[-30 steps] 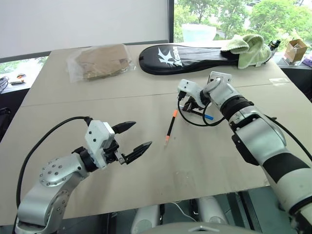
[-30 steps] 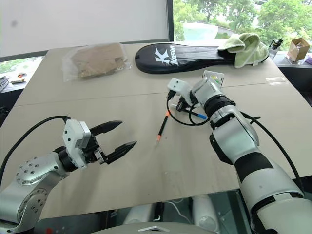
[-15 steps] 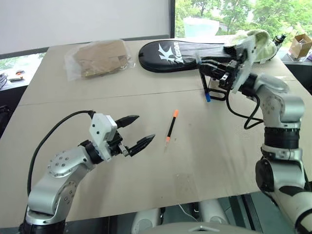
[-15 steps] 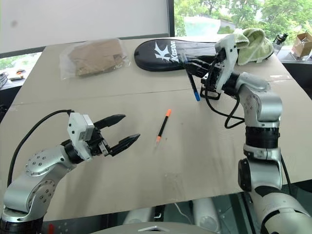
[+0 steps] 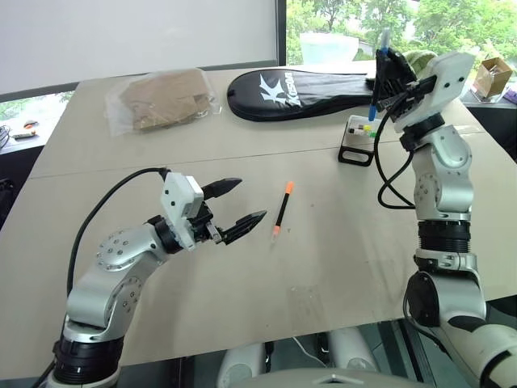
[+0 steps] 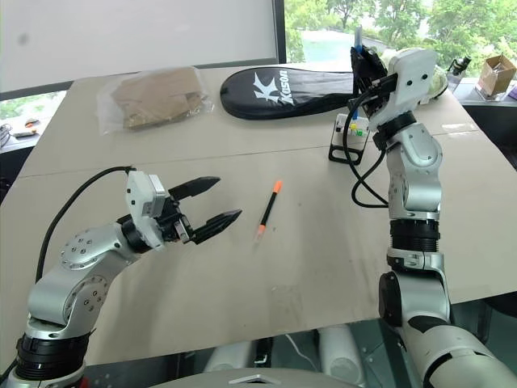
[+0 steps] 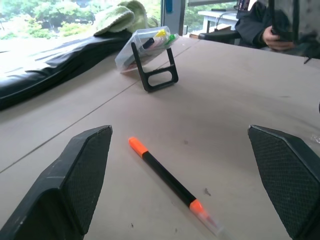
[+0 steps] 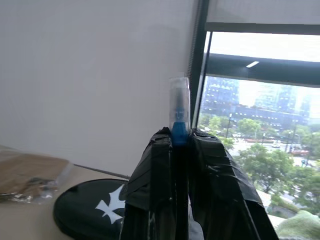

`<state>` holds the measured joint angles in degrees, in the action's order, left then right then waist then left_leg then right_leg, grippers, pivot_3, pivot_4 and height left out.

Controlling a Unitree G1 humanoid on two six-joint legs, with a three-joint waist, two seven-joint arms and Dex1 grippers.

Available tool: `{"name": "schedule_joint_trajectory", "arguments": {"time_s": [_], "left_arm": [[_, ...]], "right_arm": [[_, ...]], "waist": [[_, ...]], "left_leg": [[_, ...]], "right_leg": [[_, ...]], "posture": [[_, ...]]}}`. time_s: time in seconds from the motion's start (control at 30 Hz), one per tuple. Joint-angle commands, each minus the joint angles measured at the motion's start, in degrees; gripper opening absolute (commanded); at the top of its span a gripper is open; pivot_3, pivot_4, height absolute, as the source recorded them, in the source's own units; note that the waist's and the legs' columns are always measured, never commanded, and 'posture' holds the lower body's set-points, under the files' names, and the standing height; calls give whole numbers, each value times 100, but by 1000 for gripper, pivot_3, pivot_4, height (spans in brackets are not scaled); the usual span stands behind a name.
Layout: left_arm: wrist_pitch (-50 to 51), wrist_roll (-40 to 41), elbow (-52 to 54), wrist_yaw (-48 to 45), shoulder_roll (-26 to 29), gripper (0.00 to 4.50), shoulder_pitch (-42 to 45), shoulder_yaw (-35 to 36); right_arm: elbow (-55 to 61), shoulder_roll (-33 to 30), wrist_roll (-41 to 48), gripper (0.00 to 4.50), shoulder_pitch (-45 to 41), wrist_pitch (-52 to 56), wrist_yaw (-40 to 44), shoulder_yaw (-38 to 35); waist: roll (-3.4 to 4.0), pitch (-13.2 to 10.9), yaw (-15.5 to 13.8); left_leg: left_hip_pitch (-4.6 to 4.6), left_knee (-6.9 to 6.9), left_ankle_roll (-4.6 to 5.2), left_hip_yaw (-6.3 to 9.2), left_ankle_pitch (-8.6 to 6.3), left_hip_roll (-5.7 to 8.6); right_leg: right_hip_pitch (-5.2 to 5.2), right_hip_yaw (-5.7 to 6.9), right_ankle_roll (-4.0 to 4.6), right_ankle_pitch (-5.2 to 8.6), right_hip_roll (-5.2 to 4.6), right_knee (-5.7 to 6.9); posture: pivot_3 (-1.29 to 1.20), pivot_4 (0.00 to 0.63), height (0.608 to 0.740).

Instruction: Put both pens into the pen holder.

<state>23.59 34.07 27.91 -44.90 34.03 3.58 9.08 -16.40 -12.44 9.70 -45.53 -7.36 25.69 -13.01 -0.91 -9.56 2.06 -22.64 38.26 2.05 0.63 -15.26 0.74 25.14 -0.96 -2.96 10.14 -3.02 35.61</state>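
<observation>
Right gripper (image 8: 180, 142) clamped tight on the blue-tipped pen (image 8: 178, 112), raised well above the pen holder (image 5: 356, 139), pen roughly upright with its clear-capped blue tip sticking out past the fingertips (image 8: 161, 146). Left gripper (image 5: 236, 204) spread wide, holding nothing, low over the table (image 5: 339, 242), well to the robot's left of the pen holder and nearer the robot. Orange-ended pen (image 5: 282, 210) flat on the table between left gripper and pen holder, just off the left fingertips (image 5: 252, 217), not touching them; in the left wrist view it lies between the two pads (image 7: 85, 170). Pen holder standing on the table, tilted white top face with coloured dots, several pens already in it. Beyond the pen holder: black racket bag (image 5: 307, 84), green cloth (image 7: 120, 15) just past it. Clear bag of brown contents (image 5: 166, 99) far to the holder's left, at the far side. A person's hand (image 7: 277, 40) beyond the table edge in the left wrist view.
</observation>
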Motion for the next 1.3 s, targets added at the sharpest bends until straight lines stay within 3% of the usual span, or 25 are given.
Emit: {"name": "schedule_joint_trajectory", "arguments": {"time_s": [0.03, 0.37, 1.23, 1.3], "left_arm": [[-215, 349, 393, -6, -79, 4500, 25, 285], [-57, 578, 584, 261, 0, 4500, 144, 357], [-102, 572, 467, 284, 80, 4500, 241, 326], [-98, 588, 474, 263, 81, 4500, 234, 317]], "right_arm": [[-677, 14, -153, 21, -322, -1020, -291, 13], [-2102, -45, -321, 21, -661, -2389, -685, 84], [-3702, 27, -446, 21, -497, -3886, -1099, 147], [-3837, 11, -439, 952, -534, -3977, -1089, 147]], "waist": [[0, 0, 8], [0, 0, 20], [-1, 1, 26], [-2, 1, 27]], "left_leg": [[-2, -2, -2, -2, 1, 0], [-1, -3, 17, -1, -10, 0], [2, -3, -2, -2, 1, 0], [4, -2, -2, -3, 1, 0]], "right_leg": [[2, -1, 0, 0, 0, -3], [3, -4, 1, -1, -1, 5], [1, -9, 1, 0, 1, 8], [-1, -9, 1, -1, 1, 8]], "posture": [[0, 150, 740], [0, 150, 740], [0, 150, 740], [0, 150, 740]]}}
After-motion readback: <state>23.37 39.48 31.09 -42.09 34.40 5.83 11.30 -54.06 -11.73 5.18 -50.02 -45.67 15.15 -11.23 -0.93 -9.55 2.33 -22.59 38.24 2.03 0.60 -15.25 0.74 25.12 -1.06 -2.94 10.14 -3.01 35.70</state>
